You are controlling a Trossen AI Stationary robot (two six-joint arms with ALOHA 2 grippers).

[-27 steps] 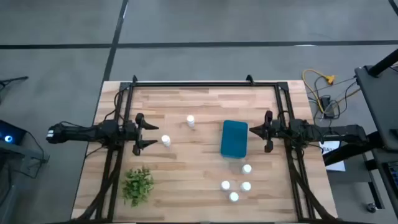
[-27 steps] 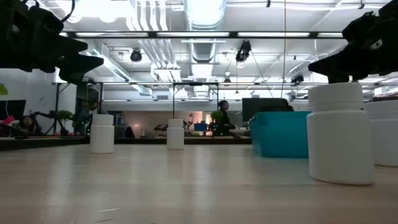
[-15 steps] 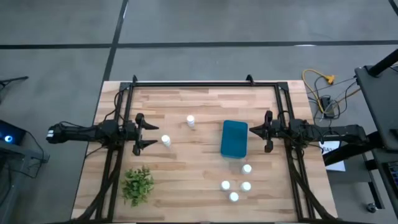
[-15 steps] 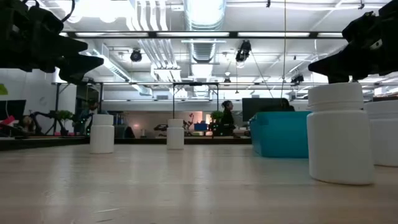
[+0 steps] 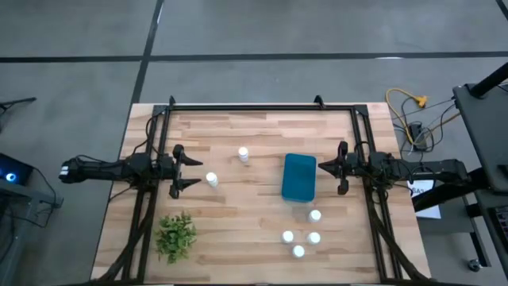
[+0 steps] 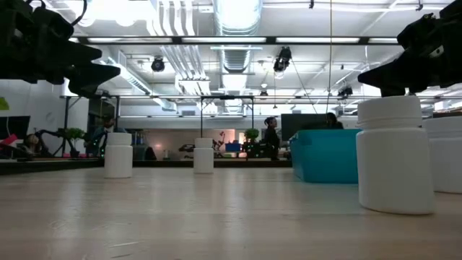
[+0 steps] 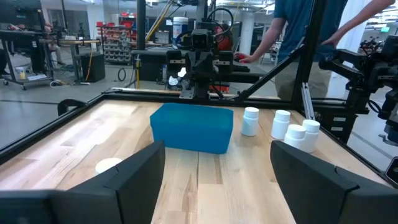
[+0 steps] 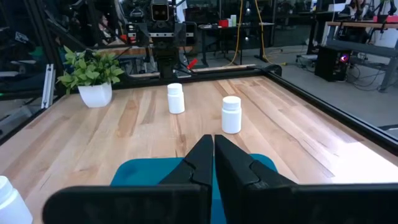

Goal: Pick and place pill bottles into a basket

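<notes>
The teal basket (image 5: 299, 177) stands right of the table's middle. Two white pill bottles (image 5: 243, 155) (image 5: 211, 179) stand upright on the left half. Several more (image 5: 315, 215) (image 5: 287, 236) (image 5: 298, 251) stand near the front right. My left gripper (image 5: 189, 171) is open and empty above the table, just left of the nearer left bottle; the farther one's cap (image 7: 109, 165) shows in the left wrist view. My right gripper (image 5: 324, 168) is shut and empty, just right of the basket (image 8: 143, 171) and above it.
A small green plant (image 5: 176, 236) in a white pot stands at the front left. A black frame (image 5: 254, 106) runs along the table's edges. There is bare wood between the left bottles and the basket. People stand in the room beyond (image 7: 298, 37).
</notes>
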